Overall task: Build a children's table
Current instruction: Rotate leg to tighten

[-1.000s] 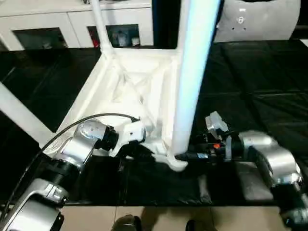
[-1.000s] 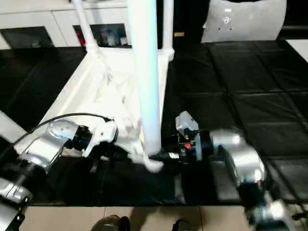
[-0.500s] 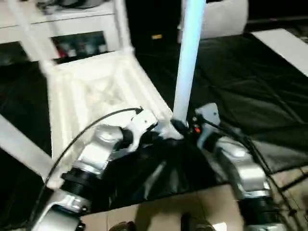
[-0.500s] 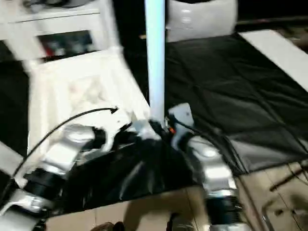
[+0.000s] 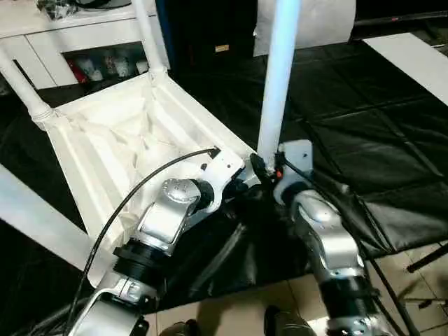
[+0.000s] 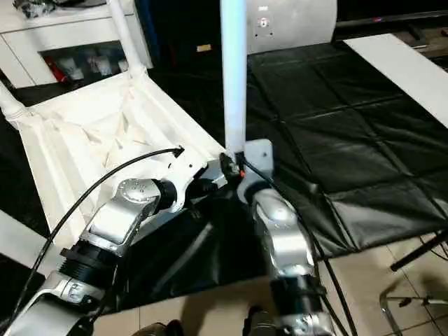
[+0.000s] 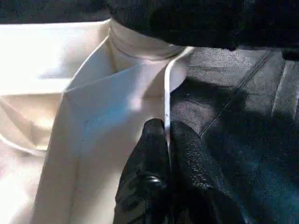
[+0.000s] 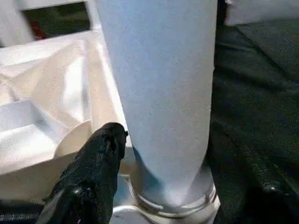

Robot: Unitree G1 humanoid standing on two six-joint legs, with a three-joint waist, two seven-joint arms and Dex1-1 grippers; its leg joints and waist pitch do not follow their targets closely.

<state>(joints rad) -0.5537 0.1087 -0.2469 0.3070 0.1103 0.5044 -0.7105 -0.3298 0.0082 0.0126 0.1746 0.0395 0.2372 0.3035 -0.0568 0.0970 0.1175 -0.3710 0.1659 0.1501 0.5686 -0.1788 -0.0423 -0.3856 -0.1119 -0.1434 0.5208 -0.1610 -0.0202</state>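
Item: table leg [image 5: 278, 77], axis upright, at twelve o'clock of my right gripper [image 5: 264, 170] (jaws' spread unclear); left gripper [image 7: 167, 140] pinches tabletop rim [image 7: 167, 93].

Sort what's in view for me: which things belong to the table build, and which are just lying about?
Part of the job:
- table top, upside down on the black mat
- near leg, upright in its corner socket
- two far legs, also upright
- leg at lower left

Lying about:
- white cabinet
- grey-white cushion
- black mat
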